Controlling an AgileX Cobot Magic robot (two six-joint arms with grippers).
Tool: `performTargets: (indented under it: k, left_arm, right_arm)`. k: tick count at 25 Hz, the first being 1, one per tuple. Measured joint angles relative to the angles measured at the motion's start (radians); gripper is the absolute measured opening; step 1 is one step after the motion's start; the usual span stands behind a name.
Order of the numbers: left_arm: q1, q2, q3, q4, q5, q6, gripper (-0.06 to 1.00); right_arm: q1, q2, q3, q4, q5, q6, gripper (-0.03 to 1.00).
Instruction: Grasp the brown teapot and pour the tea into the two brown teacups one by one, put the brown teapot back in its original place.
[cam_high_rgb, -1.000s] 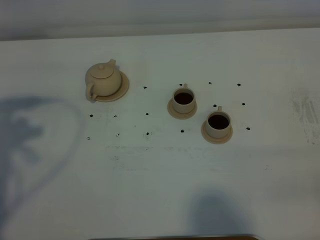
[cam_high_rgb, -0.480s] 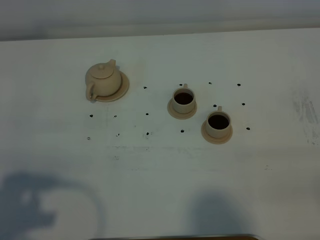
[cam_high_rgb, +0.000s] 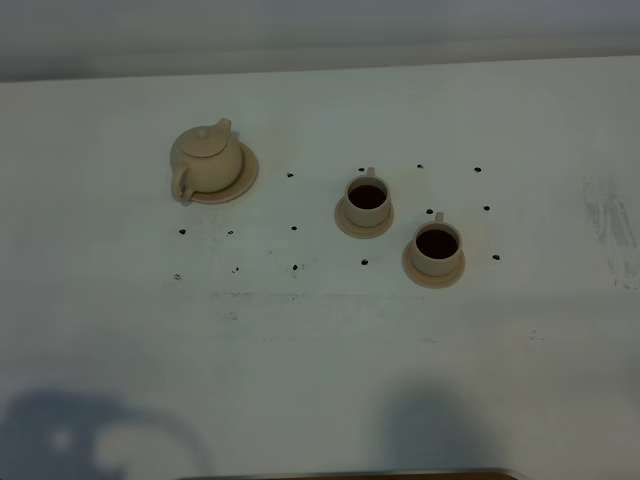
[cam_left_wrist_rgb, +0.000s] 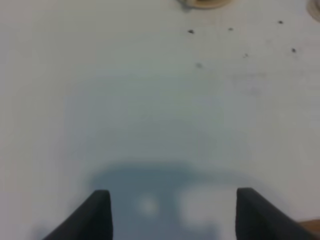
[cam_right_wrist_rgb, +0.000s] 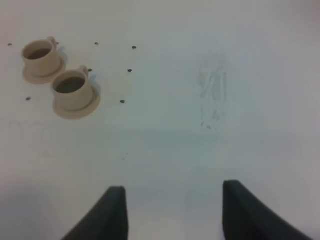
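With both teacups (cam_high_rgb: 368, 197) dark with tea and the brown teapot (cam_high_rgb: 205, 157) on its saucer (cam_high_rgb: 247, 178), both tools (cam_left_wrist_rgb: 172, 210) (cam_right_wrist_rgb: 173, 210) hang spread and empty, so little seems left to do.

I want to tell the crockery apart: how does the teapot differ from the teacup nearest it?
The teapot is larger and squat and round, while the teacup is small and straight-sided. The teapot is closed by a knobbed lid; the teacup is open and shows dark liquid. The teapot has a spout; the teacup has none. Both are pale tan, have a handle and stand upright on matching saucers.
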Motion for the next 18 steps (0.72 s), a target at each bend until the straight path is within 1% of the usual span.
performTargets:
  k: [5, 8, 13, 18]
  left_arm:
    - [-0.05, -0.063, 0.04, 0.001, 0.013, 0.001, 0.51]
    - [-0.076, -0.092, 0.047, 0.019, 0.022, -0.009, 0.51]
    - [-0.08, -0.163, 0.046, 0.036, 0.024, -0.023, 0.51]
    - [-0.09, -0.168, 0.047, 0.045, 0.024, -0.03, 0.51]
  right_arm:
    - [0.0, 0.0, 0.0, 0.0, 0.0, 0.0, 0.44]
    - [0.0, 0.0, 0.0, 0.0, 0.0, 0.001, 0.44]
    - [0.0, 0.0, 0.0, 0.0, 0.0, 0.001, 0.44]
    - [0.0, 0.0, 0.0, 0.0, 0.0, 0.001, 0.44]
